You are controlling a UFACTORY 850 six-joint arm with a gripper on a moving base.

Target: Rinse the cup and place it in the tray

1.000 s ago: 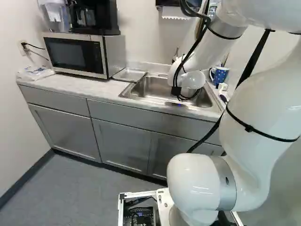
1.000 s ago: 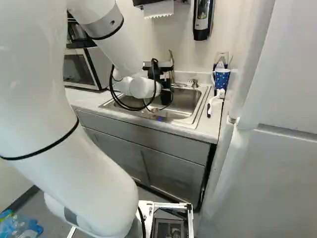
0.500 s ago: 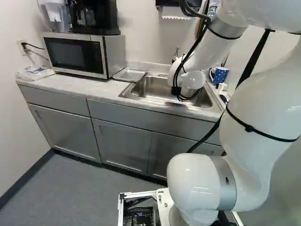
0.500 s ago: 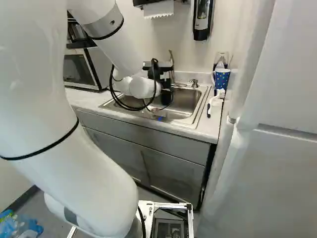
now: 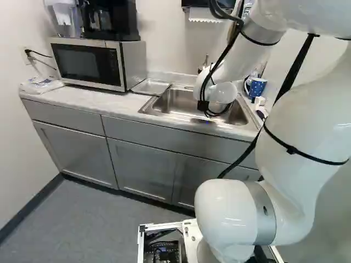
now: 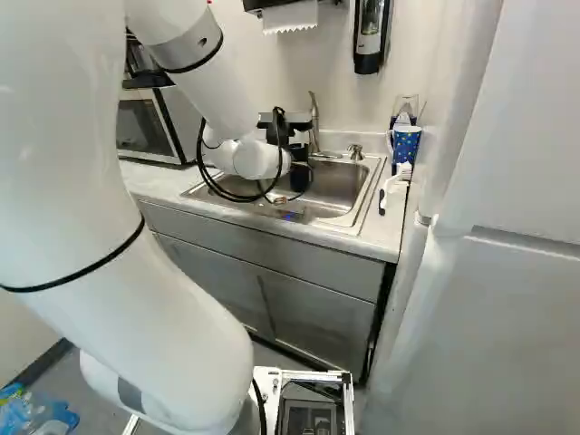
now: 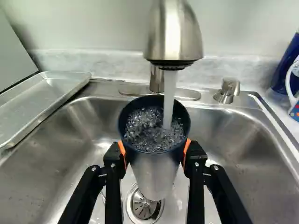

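White arm (image 5: pixel 307 126) reaches over the counter (image 5: pixel 88 97) to the sink (image 7: pixel 46 154). We read the step as rinsing, with the tray placement still to be done; we would keep every turn of the cup inside the basin walls.

Tray (image 7: pixel 44 105): metal, shallow, between the microwave (image 5: pixel 88 61) and the basin. Nothing stands between it and the cup in the wrist view, so a lift over the near rim should serve, once the cup has drained.

Faucet (image 7: pixel 173 32) running. The cup (image 7: pixel 154 175) is directly under the spout, mouth up, the stream (image 7: pixel 169 98) falling inside it and churning to froth. We judge it well filled, so heavier and likelier to slip when wet. Best to draw it down and clear of the spout before tipping, roll the wrist slowly, let it empty wholly, then right it.

End effector (image 7: pixel 154 150): clamped on the cup from two sides, orange pads (image 7: pixel 122 151) against the wall below the rim. We advise steady pressure, no extra squeeze.

Drain (image 7: pixel 144 205) lies below the cup: good mark for the pour, limiting splash.
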